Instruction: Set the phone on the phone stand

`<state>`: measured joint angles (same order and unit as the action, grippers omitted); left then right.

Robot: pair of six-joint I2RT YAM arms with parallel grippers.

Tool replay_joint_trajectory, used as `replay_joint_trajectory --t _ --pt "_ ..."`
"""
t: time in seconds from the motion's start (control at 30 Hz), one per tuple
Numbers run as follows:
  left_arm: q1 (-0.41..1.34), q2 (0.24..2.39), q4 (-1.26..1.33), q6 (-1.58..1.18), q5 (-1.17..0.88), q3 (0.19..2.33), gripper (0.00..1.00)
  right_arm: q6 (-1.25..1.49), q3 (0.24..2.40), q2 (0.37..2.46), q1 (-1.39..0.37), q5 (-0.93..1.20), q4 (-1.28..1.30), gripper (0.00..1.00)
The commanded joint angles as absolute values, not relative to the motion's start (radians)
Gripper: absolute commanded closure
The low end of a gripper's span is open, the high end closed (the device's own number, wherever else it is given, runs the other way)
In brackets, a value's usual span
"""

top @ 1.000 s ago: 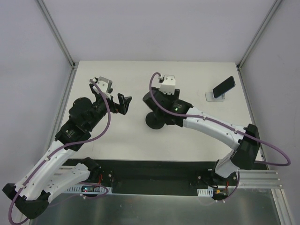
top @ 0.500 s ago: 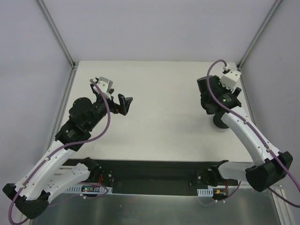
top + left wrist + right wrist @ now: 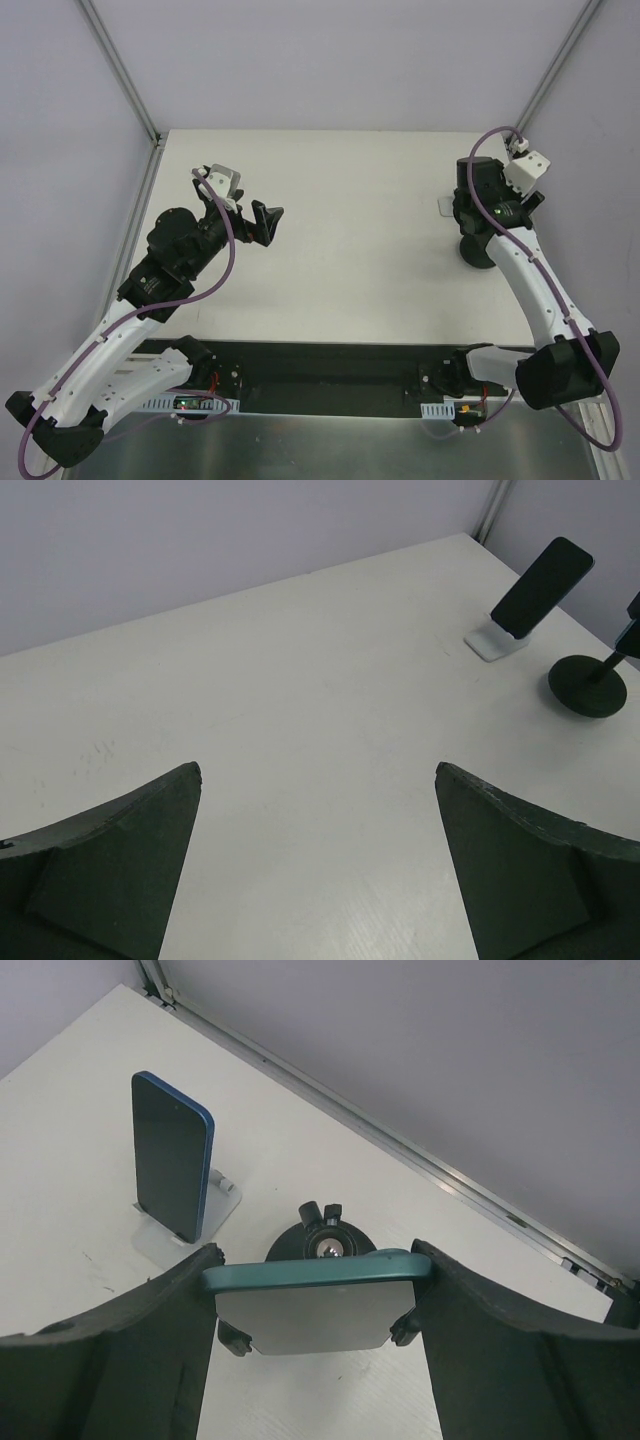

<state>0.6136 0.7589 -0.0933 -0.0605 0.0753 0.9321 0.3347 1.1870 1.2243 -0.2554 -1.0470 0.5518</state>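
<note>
left end effector (image 3: 318, 772) open | right end effector (image 3: 318, 1260) grips pole stand (image 3: 310, 1315), moved beside phone stand (image 3: 224, 1197)

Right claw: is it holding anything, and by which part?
Yes. The right gripper holds the black pole stand by its flat top plate, one finger against each short end.

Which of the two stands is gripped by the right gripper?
The black pole stand with the round base: the right gripper clamps its flat top. The silver stand stands free, bearing the phone.
</note>
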Motion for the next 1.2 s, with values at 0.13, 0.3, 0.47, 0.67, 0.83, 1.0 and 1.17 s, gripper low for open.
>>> replay_joint_trajectory --t 0.13,0.3,0.47,0.67,0.83,1.0,1.17 --pt "0.612 0.75 -0.072 -0.069 0.054 0.923 0.01 0.54 1.242 1.282 -0.244 -1.163 0.501 0.99" --pt "0.612 0.75 -0.071 -0.067 0.054 0.923 0.01 0.621 1.287 1.342 -0.247 -1.186 0.569 0.99" --pt "0.612 0.756 -0.072 -0.067 0.055 0.925 0.01 0.621 1.238 1.344 -0.245 -1.203 0.5 0.97" --pt "0.612 0.758 -0.069 -0.064 0.052 0.923 0.01 0.465 1.206 1.313 -0.258 -1.063 0.411 0.01" --pt "0.614 0.753 -0.071 -0.058 0.054 0.923 0.01 0.048 1.052 1.149 -0.261 -0.794 0.176 0.04" --pt "0.618 0.756 -0.066 -0.063 0.043 0.922 0.01 -0.202 1.003 1.013 -0.162 -0.389 0.172 0.04" --pt "0.618 0.756 -0.066 -0.071 0.029 0.92 0.01 -0.251 1.012 0.969 -0.049 -0.092 0.256 0.02"
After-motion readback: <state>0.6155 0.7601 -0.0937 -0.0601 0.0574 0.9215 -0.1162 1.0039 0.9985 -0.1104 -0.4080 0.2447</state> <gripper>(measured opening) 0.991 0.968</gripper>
